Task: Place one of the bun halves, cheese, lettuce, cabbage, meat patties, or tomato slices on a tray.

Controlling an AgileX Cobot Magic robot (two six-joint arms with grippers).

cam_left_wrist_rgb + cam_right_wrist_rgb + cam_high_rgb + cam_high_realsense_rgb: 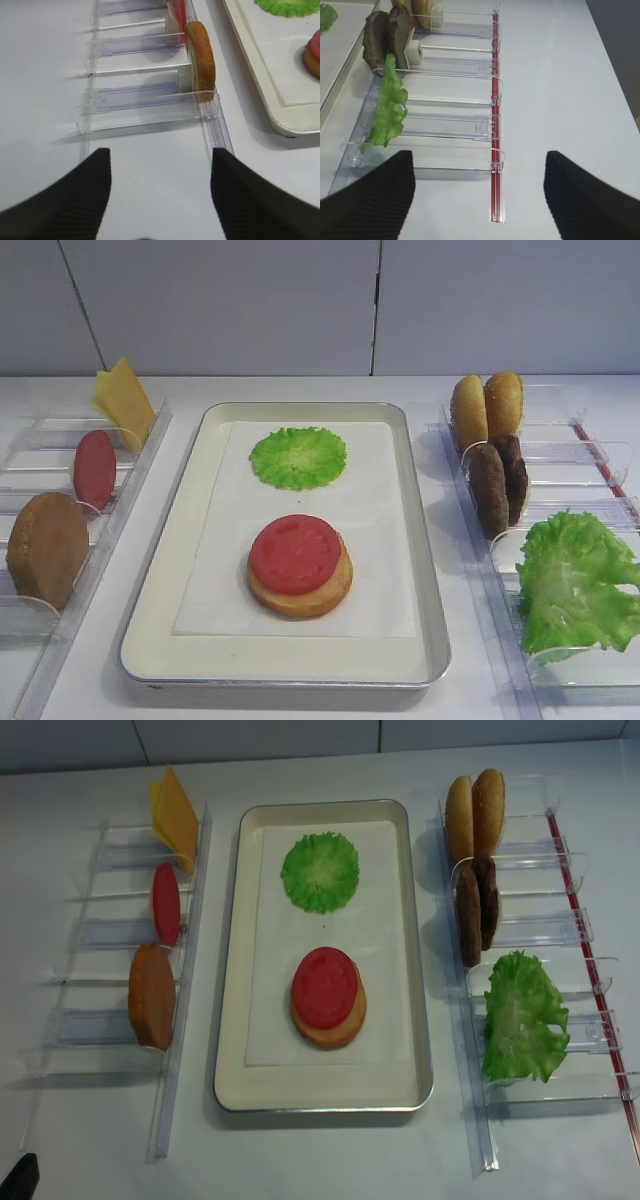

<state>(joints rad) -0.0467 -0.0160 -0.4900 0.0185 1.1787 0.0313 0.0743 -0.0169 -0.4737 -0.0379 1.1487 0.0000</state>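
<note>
Between picks: tray [425, 540] already has bun [300, 592] w/ tomato [295, 553] on top plus lettuce [298, 457]; right gripper open, left part open, both empty (parked by racks), next needs reach to a rack item, e.g. patties [498, 485].

The white counter [470, 680] carries the tray [420, 540] in the middle and one clear rack [100, 935] [560, 935] on each side.

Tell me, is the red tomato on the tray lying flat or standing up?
Lying flat. The tomato slice rests face up on a bun half on the tray, unlike the slice standing on edge in the left rack.
</note>
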